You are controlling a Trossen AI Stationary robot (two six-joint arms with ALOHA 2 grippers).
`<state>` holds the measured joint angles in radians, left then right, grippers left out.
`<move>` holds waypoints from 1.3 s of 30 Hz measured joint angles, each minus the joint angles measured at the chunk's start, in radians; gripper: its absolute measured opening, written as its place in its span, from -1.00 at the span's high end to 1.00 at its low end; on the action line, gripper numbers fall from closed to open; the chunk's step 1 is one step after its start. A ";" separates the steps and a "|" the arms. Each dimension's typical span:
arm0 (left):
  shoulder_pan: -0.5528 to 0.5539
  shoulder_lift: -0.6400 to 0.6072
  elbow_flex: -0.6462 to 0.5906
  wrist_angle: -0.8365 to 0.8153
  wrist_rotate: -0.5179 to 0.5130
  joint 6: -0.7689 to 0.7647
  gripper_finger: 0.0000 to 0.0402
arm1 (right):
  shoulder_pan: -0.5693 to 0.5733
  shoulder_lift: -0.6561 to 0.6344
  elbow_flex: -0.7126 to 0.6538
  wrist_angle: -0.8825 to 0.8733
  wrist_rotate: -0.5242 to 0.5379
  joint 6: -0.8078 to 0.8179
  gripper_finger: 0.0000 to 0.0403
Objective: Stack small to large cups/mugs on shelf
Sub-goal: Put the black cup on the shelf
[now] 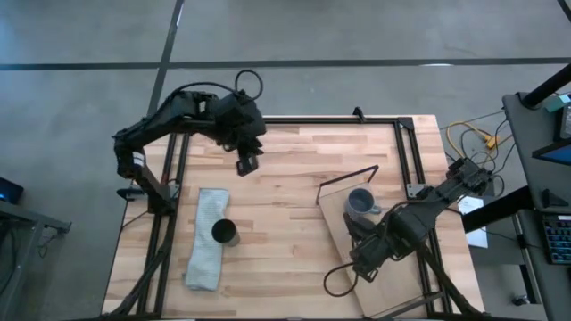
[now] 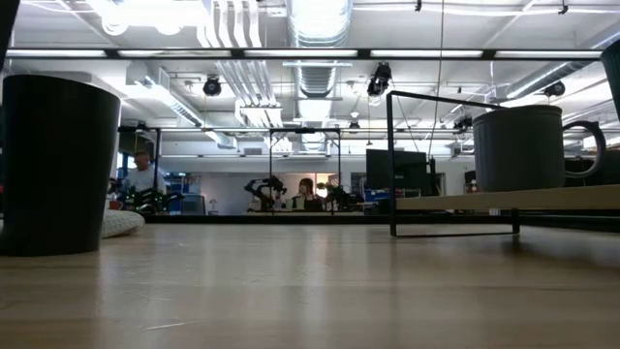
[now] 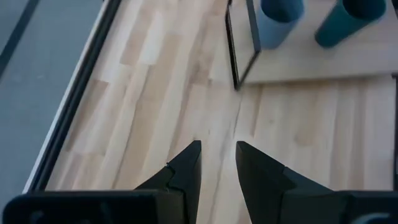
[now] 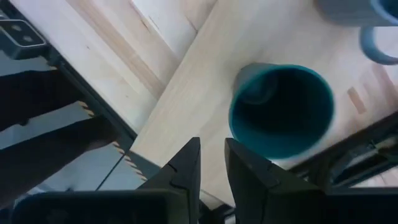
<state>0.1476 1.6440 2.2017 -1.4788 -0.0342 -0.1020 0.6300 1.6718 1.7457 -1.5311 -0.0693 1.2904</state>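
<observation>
2 of 3 cups sit on the shelf (image 1: 337, 221): blue-grey mug (image 1: 360, 202) and teal-green cup (image 4: 281, 111), unstacked. Black cup (image 1: 224, 234) remains beside the grey cloth (image 1: 204, 239), at 9 o'clock from the shelf. Right gripper (image 4: 212, 163) hovers beside the teal cup, fingers nearly together, empty. Left gripper (image 3: 217, 167) moves at 12 o'clock, fingers slightly apart.

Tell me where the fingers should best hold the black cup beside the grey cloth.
Probably from above, one finger inside and one outside the rim: the black cup stands upright, mouth open, beside the grey cloth, and no handle shows.
</observation>
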 joint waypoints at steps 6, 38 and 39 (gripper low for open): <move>-0.086 -0.078 -0.036 -0.084 0.011 -0.197 0.57 | 0.001 -0.001 0.097 -0.037 0.036 -0.030 0.66; -0.532 -0.014 -0.661 0.130 0.075 -1.226 0.57 | 0.000 -0.010 0.228 -0.039 0.308 -0.476 0.69; -0.535 -0.008 -0.662 0.119 0.084 -1.227 0.57 | 0.001 -0.010 0.228 -0.039 0.308 -0.476 0.69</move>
<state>-0.3878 1.6360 1.5400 -1.3593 0.0493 -1.3291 0.6308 1.6615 1.9736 -1.5703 0.2390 0.8143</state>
